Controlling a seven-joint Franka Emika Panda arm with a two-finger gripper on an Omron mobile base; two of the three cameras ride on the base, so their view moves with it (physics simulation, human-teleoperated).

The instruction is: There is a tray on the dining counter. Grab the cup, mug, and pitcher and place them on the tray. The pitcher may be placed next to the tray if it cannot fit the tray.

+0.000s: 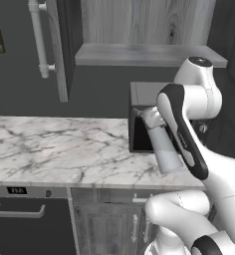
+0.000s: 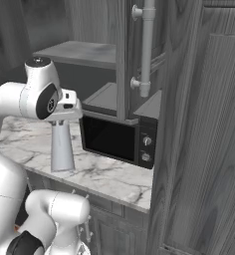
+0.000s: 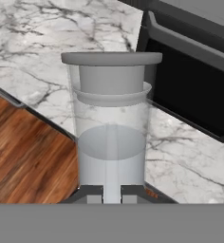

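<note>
The pitcher (image 1: 165,147) (image 2: 62,147) (image 3: 111,142), a tall translucent grey cylinder with a rounded lid, is held by my gripper near the front edge of a marble worktop (image 1: 55,149), right beside a black microwave (image 2: 114,137). My gripper (image 3: 112,195) (image 2: 64,117) is at its upper part. In the hand view the fingertips (image 3: 96,195) press a pale vertical strip of the pitcher from both sides. Whether its base touches the marble or hangs just above it I cannot tell. The tray, cup, mug and dining counter are out of view.
The microwave (image 1: 139,137) blocks the right of the pitcher. A grey shelf (image 1: 139,55) and cabinet doors with white bar handles (image 2: 147,45) hang above. An oven (image 1: 25,224) sits under the worktop. Wooden floor (image 3: 28,152) lies below the counter edge. Open marble spreads leftward.
</note>
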